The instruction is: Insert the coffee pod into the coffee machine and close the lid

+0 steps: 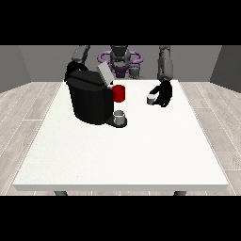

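The white table (141, 160) stretches toward me. On it a grey cup (120, 116) sits at the black coffee machine (90, 98), whose lid (104, 74) stands raised. The hand at the view's right (163, 94) curls around the coffee pod (150, 99), held apart from the machine. The other hand is hidden behind the machine.

I'm looking into a bare test room, more lab than kitchen: plain grey walls (42, 61), pale wood-plank floor (28, 106), and one large white surface (127, 155) carrying a black coffee machine (89, 99).
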### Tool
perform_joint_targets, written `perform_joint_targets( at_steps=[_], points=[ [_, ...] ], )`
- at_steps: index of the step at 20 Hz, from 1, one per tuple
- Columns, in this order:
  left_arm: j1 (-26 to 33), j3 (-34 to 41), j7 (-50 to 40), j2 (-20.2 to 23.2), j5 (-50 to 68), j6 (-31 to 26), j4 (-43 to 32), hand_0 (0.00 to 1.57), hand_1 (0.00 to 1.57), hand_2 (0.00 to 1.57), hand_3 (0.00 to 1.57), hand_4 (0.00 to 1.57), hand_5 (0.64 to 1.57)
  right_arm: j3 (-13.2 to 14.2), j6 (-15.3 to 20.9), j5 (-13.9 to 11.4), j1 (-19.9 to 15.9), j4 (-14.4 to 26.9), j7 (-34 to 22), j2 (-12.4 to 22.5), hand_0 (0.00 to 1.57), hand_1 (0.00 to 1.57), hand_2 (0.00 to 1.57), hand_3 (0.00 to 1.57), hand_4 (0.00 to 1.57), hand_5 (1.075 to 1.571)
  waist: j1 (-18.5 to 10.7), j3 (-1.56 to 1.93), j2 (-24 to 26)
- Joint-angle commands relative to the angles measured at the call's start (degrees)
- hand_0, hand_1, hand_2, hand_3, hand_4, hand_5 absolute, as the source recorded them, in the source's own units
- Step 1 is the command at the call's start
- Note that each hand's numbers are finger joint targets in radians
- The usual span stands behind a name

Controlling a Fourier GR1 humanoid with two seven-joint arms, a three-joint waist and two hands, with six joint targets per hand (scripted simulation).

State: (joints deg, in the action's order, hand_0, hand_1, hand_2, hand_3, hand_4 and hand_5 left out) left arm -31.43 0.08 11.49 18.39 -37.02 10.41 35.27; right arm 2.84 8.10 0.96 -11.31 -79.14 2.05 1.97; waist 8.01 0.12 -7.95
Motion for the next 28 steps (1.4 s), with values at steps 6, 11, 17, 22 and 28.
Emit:
perform_joint_targets(
  at_steps=[6, 11, 17, 22, 28],
  points=[
    [-2.3, 0.1, 6.5, 0.4, -0.4, -3.7, 0.0, 1.47, 1.47, 1.47, 1.41, 0.61, 1.571, 0.8, 0.6, 0.4, 0.9, 1.8, 1.4, -0.3, 0.0, 0.0, 0.0, 0.0, 0.43, 1.571, -0.9, -0.13, 1.6],
    [-5.9, -1.1, 4.7, -1.0, -0.3, -8.5, 4.6, 1.34, 1.34, 1.4, 1.36, 0.59, 1.571, 2.8, 1.5, 1.2, -0.7, 7.5, 1.1, -0.3, 0.0, 0.0, 0.0, 0.0, 0.46, 1.571, -2.9, -0.11, 3.6],
    [-13.5, 0.0, -1.6, -0.5, 0.5, -15.1, 6.9, 1.26, 1.26, 1.33, 1.29, 0.54, 1.571, 2.3, -0.3, 1.3, -1.6, 9.4, 3.9, 0.1, 0.0, 0.0, 0.0, 0.0, 0.51, 1.571, -1.5, -0.11, 4.5],
    [-16.6, 3.5, 2.5, 4.7, 1.0, -15.4, 4.4, 1.26, 1.26, 1.33, 1.29, 0.54, 1.571, -0.3, -1.7, 1.2, -2.2, 5.9, 5.0, -1.3, 0.0, 0.0, 0.0, 0.0, 0.49, 1.571, 1.9, -0.12, 0.5],
    [-22.3, 3.6, -0.2, 4.4, 0.1, -14.6, 6.4, 1.26, 1.26, 1.33, 1.28, 0.54, 1.571, 2.6, -3.7, 3.6, -5.7, 6.7, 3.8, 1.8, 0.0, 0.0, 0.0, 0.0, 0.5, 1.571, 3.1, -0.09, -0.7]
  ],
)
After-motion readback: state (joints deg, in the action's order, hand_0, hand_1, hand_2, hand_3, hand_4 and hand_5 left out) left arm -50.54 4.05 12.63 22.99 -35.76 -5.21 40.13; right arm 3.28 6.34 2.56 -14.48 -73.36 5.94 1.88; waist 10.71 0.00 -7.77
